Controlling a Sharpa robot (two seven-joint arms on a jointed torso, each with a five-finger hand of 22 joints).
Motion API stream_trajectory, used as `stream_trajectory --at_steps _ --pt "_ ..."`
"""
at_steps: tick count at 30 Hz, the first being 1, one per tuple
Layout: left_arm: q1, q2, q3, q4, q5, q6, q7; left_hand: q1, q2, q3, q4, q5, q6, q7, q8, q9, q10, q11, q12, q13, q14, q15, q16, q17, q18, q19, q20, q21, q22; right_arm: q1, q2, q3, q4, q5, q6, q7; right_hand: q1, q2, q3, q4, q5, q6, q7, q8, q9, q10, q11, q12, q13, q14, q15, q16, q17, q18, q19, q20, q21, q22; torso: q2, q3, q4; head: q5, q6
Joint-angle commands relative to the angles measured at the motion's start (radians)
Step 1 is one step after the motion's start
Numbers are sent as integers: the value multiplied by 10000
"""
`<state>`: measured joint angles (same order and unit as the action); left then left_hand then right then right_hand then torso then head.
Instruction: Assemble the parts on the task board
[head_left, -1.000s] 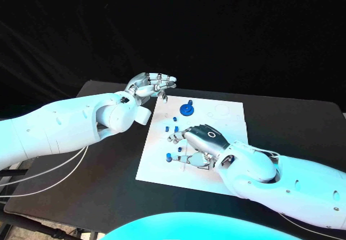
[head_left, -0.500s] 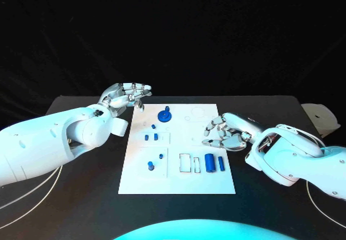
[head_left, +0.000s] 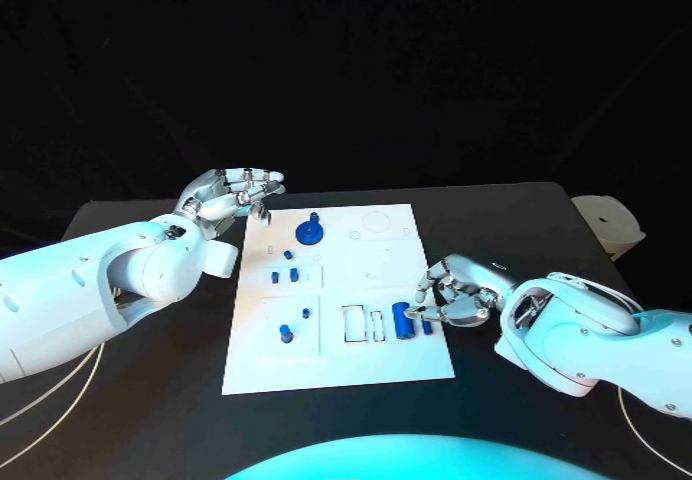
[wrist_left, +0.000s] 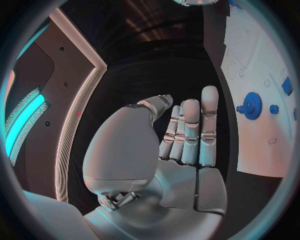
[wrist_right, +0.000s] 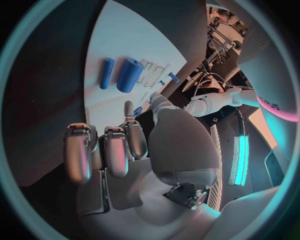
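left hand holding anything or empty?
Empty: the silver left hand shows a bare palm with fingers extended, beside the white task board, not touching it.

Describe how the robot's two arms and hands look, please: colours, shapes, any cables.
Both arms are bulky, with smooth, rounded white shells. The left hand and the right hand are silver metal, with many jointed fingers. Thin white cables run loose under the left arm and beside the right arm.
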<state>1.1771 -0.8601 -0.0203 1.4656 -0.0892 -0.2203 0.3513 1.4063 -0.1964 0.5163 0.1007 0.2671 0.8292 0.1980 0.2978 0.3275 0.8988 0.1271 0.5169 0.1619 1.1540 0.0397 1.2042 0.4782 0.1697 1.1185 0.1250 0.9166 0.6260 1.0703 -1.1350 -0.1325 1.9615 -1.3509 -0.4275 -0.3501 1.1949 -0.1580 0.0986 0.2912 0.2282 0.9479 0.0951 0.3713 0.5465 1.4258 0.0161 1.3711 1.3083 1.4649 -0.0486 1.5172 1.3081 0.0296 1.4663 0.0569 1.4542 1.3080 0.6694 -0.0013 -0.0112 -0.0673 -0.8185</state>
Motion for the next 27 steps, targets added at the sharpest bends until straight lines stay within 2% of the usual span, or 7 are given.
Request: stream_trajectory --at_steps 1,9,18,27 --pt "-6 4 1 41 32 194 75 -91 3 59 -21 46 -65 -18 25 9 -64 -10 41 17 -59 25 -17 -16 128 -45 1 -41 -17 -161 180 -7 -56 -937 34 -973 -117 28 -106 12 -29 -71 -5 63 22 48 0 -7 345 795 -49 48 1168 -86 807 -76 50 2339 -8 -1 19 -20 -38" --pt "-7 -26 -5 54 30 203 71 -114 4 58 -17 45 -70 -18 34 13 -77 -8 57 22 -55 28 -5 4 128 -50 6 -46 -20 -351 617 -10 -280 -1370 -81 -1314 -133 38 -132 12 -34 -76 -5 67 27 49 0 -4 353 797 -48 54 1183 -92 815 -76 86 2349 1 -8 3 43 -77" --pt "-7 -46 -6 70 29 215 61 -131 8 58 -11 45 -73 -17 40 16 -86 -7 68 25 -57 31 -2 1 126 -46 8 -39 -10 -428 845 -11 -536 -1570 129 -1563 -163 67 -181 13 -43 -65 -10 84 39 44 -1 -10 357 796 -48 54 1182 -100 822 -74 126 2360 0 4 -15 90 -115" --pt "-7 -59 -6 77 29 237 31 -149 9 56 -5 44 -77 -15 45 18 -95 -5 76 27 -59 33 1 0 130 -58 11 -57 -34 -485 1071 -11 -672 -1873 413 -1763 -485 259 -712 24 -215 -48 -35 183 120 38 -17 -26 425 794 -59 63 1214 -110 829 -76 182 2380 -4 -1 -17 85 -133"
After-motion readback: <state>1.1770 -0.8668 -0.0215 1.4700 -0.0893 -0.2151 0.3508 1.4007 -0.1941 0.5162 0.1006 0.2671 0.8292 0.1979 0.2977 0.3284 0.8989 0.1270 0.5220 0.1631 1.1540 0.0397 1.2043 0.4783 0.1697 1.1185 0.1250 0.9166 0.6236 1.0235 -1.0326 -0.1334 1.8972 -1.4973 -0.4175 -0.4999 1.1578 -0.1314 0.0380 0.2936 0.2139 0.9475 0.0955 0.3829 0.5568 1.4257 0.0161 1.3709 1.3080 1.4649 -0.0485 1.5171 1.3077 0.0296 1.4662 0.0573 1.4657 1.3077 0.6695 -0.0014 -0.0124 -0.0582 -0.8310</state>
